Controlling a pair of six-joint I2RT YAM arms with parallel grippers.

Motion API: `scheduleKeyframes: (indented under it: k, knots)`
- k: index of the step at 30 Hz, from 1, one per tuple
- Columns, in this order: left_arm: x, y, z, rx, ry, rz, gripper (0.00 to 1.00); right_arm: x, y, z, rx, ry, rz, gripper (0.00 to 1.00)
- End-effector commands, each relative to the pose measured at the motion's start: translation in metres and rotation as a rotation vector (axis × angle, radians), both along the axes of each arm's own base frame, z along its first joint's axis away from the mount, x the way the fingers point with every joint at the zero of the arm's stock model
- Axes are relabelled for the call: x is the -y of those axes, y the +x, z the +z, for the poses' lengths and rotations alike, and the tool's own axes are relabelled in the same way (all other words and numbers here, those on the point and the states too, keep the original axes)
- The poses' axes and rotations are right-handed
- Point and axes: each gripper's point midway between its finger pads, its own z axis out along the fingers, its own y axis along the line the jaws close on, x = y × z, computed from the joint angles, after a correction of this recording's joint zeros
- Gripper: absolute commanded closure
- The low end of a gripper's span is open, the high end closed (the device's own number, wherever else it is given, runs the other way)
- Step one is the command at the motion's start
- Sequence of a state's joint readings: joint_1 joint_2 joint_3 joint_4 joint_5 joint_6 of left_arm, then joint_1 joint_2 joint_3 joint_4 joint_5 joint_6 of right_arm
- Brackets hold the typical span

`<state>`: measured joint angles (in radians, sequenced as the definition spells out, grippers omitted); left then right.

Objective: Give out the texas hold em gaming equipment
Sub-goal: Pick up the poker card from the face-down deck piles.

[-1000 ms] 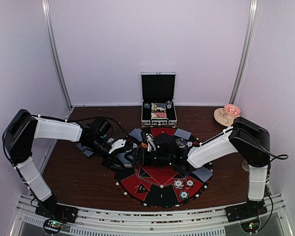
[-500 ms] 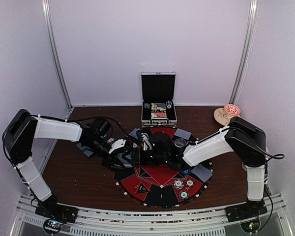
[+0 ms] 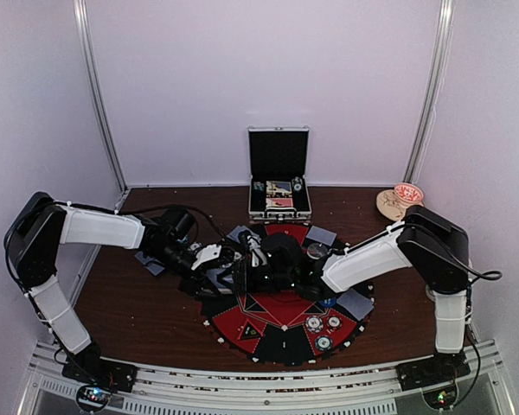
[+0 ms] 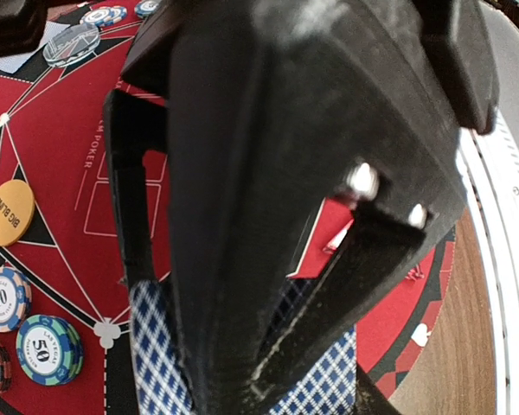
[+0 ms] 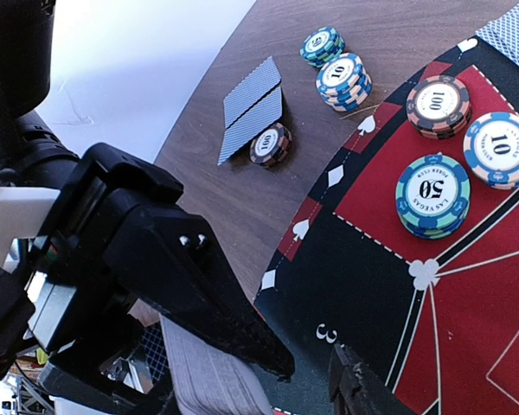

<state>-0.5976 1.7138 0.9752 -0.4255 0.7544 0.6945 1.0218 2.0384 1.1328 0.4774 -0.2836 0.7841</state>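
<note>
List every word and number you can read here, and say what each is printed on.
"BIG BLIND": orange disc.
"10": blue-edged chip.
"50": green-edged chip.
"100": pink-edged chip.
"POKER": red mat.
"3": the mat's black rim.
Cards: diamond pattern only, no text.
Rim lettering on those chips and the contents of the case: too small to read.

We see pale lilac walls (image 3: pixel 259 69) on 3 sides, w/ slim alu posts (image 3: pixel 99 95) in both back corners. Dark brown wood-grain table (image 3: pixel 138 320) spans wall to wall, metal rail (image 3: pixel 259 393) along its near edge. Light's soft & even.
</note>
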Motion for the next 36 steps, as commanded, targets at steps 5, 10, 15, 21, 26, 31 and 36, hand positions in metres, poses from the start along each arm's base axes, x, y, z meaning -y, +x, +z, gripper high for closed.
scheduleKeyframes:
  k: [5,10,15,21,26,31,36]
  knots:
    - [0.008,0.001,0.011,0.007,-0.043,-0.024,0.55,0.036,0.025,-0.011,0.030,-0.135,-0.140,0.58]
    - [0.008,0.000,0.010,0.003,-0.042,-0.025,0.54,0.038,0.024,-0.001,0.041,-0.116,-0.133,0.63]
    - [0.008,0.001,0.010,0.004,-0.041,-0.024,0.54,0.029,0.011,0.018,0.045,-0.044,-0.061,0.74]
    - [0.008,0.001,0.009,0.002,-0.039,-0.025,0.55,0.031,0.003,0.032,0.057,-0.017,-0.034,0.84]
    - [0.008,0.001,0.009,0.002,-0.040,-0.024,0.55,0.035,-0.002,0.040,0.065,0.000,-0.024,0.98]
    - [0.008,0.001,0.009,0.000,-0.039,-0.023,0.55,0.052,-0.002,0.050,0.077,0.016,-0.052,1.00]
    - [0.008,0.001,0.009,0.001,-0.041,-0.023,0.55,0.093,0.015,0.063,0.085,0.045,-0.143,1.00]
